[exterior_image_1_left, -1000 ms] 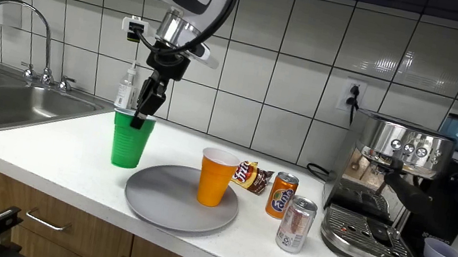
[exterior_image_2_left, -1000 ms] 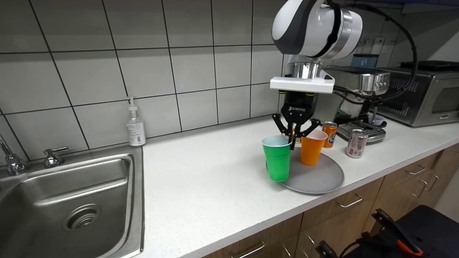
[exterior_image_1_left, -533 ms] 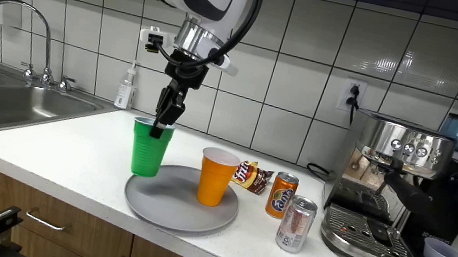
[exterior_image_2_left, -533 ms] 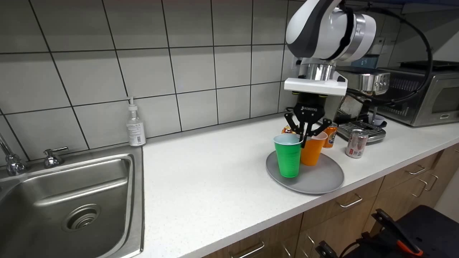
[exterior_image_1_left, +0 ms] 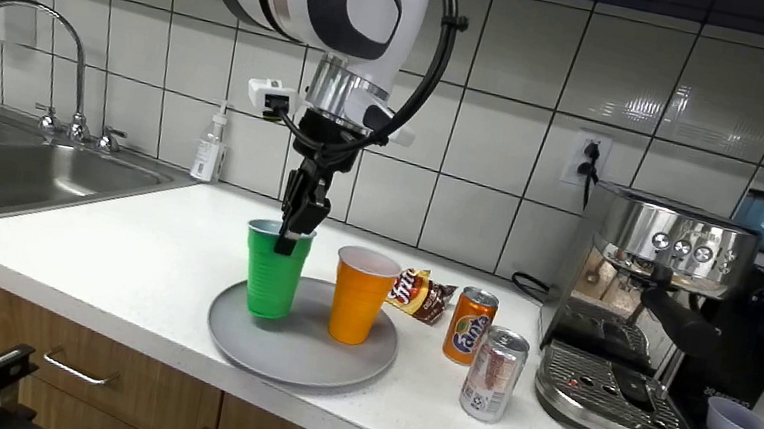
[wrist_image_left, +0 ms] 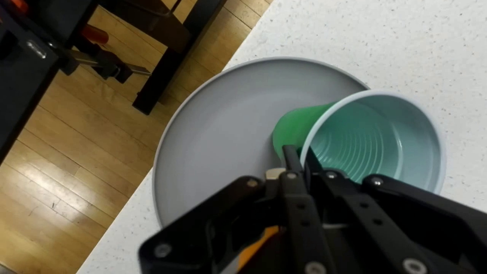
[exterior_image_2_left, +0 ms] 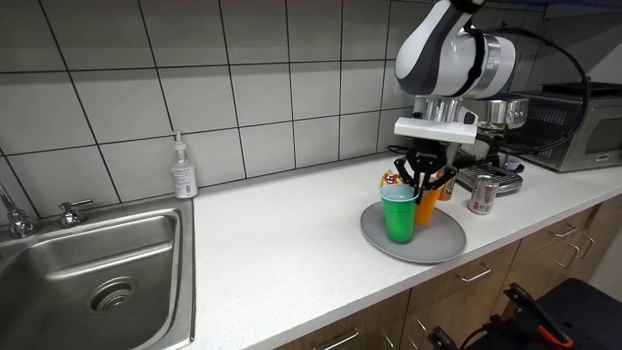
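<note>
Black, the 2 fingers (wrist_image_left: 292, 157) pinch the rim of the green cup (exterior_image_1_left: 270, 281). It has moved right and lower, now over the grey plate (exterior_image_1_left: 304, 364), left of the orange cup (exterior_image_1_left: 357, 301); the carrying seems nearly finished. Whether its bottom already touches the plate, I cannot tell.

Downward wrist view, close above the green cup (wrist_image_left: 363, 139)
</note>
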`<state>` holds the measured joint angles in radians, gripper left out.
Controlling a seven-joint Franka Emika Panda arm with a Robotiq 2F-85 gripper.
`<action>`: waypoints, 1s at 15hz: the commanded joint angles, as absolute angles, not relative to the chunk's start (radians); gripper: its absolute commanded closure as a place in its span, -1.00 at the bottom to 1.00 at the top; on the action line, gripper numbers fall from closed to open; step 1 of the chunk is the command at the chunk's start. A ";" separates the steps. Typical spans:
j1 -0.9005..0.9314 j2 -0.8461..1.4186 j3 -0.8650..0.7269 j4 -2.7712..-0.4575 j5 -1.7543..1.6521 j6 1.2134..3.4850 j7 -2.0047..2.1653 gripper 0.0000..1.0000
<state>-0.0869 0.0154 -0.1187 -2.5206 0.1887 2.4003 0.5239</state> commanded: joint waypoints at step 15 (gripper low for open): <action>-0.091 -0.005 -0.123 -2.554 0.105 2.426 0.528 -1.00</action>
